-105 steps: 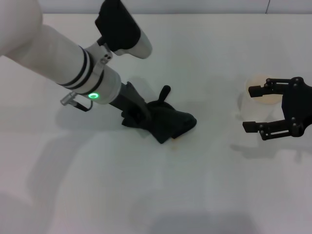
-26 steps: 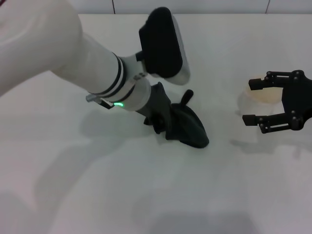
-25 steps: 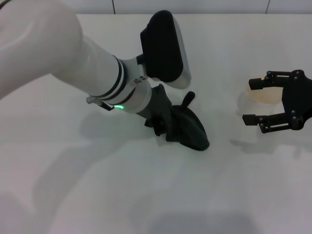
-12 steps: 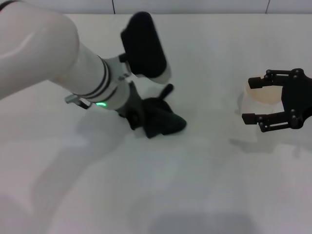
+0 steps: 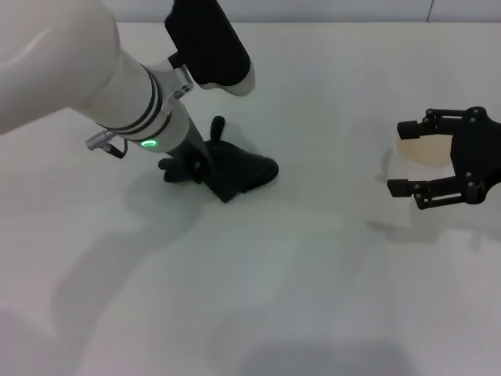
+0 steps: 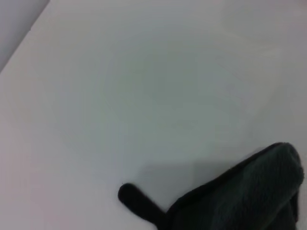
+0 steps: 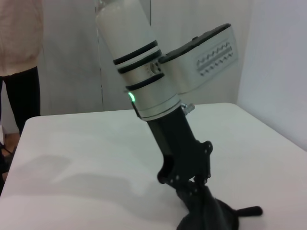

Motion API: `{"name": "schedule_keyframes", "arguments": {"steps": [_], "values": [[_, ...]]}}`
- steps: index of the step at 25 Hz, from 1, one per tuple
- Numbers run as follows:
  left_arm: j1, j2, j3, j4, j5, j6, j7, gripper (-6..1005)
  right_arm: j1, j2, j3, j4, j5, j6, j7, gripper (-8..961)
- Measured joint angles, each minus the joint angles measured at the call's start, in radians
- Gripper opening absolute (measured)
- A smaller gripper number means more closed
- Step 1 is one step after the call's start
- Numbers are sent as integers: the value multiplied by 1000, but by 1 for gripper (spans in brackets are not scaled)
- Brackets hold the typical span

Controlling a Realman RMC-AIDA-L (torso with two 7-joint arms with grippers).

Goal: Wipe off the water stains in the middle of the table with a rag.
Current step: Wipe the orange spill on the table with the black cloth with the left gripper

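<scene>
With the left claw pinching the rag against the surface near 10 o'clock of centre, a loose fold could smear unseen water stains (right claw spread, idle at 3 o'clock).

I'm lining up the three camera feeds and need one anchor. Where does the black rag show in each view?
Head view: the rag lies on the table left of centre, under the left gripper.
Left wrist view: the rag fills the lower right corner.
Right wrist view: the rag sits at the bottom edge, below the left gripper.
Shared landmark: the rag's protruding stub.
</scene>
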Motion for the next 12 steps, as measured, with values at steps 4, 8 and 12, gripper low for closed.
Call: {"name": "schedule_keyframes", "arguments": {"steps": [4,8,12], "values": [[35,-1,9,74,-25,49,51,189,0,0,10,0,2,-1,0,842],[64,-2,9,129,-28,91,53,192,1,-1,11,0,8,-1,1,842],[66,-3,9,106,-26,125,45,194,3,-1,12,0,9,0,1,842]]}}
